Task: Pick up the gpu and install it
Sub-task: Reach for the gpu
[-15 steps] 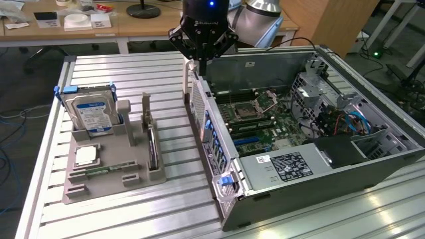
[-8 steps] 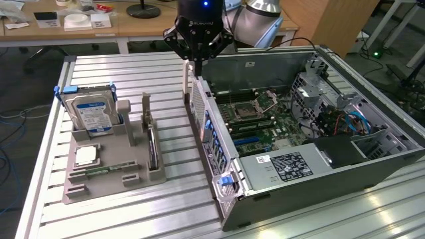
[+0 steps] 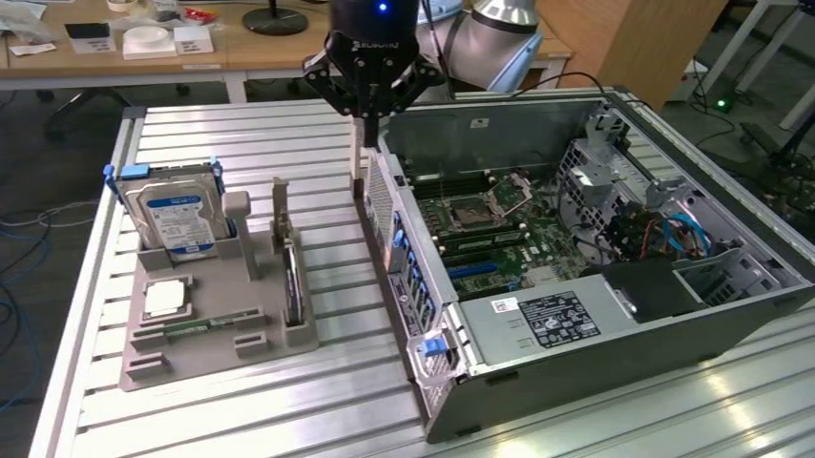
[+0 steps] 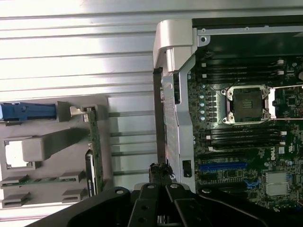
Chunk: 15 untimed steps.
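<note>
Gpu (image 3: 292, 281) stands edge-on in holder (image 3: 204, 358), well apart from jaws.

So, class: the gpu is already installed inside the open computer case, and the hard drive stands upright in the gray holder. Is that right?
Not quite. The gpu is not in the computer case: it stands on edge in the gray holder, as the exterior view shows. The hard drive does stand upright in that holder.

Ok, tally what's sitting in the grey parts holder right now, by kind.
hard drive: 1
gpu: 1
memory stick: 1
processor chip: 1
Total: 4
</note>
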Available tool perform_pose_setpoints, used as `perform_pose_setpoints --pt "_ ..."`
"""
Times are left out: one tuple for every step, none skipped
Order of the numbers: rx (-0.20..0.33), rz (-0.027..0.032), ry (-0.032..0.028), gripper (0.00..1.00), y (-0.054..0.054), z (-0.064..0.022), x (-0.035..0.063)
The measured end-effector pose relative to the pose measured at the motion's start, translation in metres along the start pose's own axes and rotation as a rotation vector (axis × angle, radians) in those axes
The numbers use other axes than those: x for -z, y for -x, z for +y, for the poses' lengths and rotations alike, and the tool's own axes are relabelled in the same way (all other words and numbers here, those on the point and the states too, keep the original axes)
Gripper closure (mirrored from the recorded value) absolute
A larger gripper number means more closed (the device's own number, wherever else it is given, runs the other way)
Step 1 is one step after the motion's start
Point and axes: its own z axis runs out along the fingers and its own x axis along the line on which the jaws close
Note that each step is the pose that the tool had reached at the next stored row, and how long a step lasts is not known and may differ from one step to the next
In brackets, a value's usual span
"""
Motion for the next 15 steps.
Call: perform_pose_setpoints --pt "0.000 0.0000 0.0000 0.89 -0.001 -0.0001 0.0000" --pt "0.000 0.0000 0.0000 0.89 -0.002 -0.0001 0.0000" --pt "0.000 0.0000 0.0001 0.89 -0.004 -0.0003 0.0000" --pt "0.000 0.0000 0.0000 0.89 -0.008 -0.0006 -0.0001" --pt "0.000 0.0000 0.0000 0.89 -0.010 -0.0007 -0.0001" --pt "0.000 0.0000 0.0001 0.89 -0.011 -0.0008 -0.0001" --pt "0.000 0.0001 0.0000 0.89 -0.012 -0.0009 0.0000" --pt "0.000 0.0000 0.0000 0.89 -0.013 -0.0010 0.0000" --pt "0.000 0.0000 0.0000 0.89 -0.014 -0.0010 -0.0001" --pt "0.000 0.0000 0.0000 0.89 -0.015 -0.0011 -0.0001" --pt "0.000 0.0000 0.0000 0.89 -0.016 -0.0012 -0.0001" --pt "0.000 0.0000 0.0000 0.89 -0.017 -0.0013 -0.0001" --pt "0.000 0.0000 0.0000 0.89 -0.018 -0.0014 -0.0001" --pt "0.000 0.0000 0.0000 0.89 -0.019 -0.0014 -0.0001" --pt "0.000 0.0000 0.0000 0.89 -0.020 -0.0015 -0.0001"
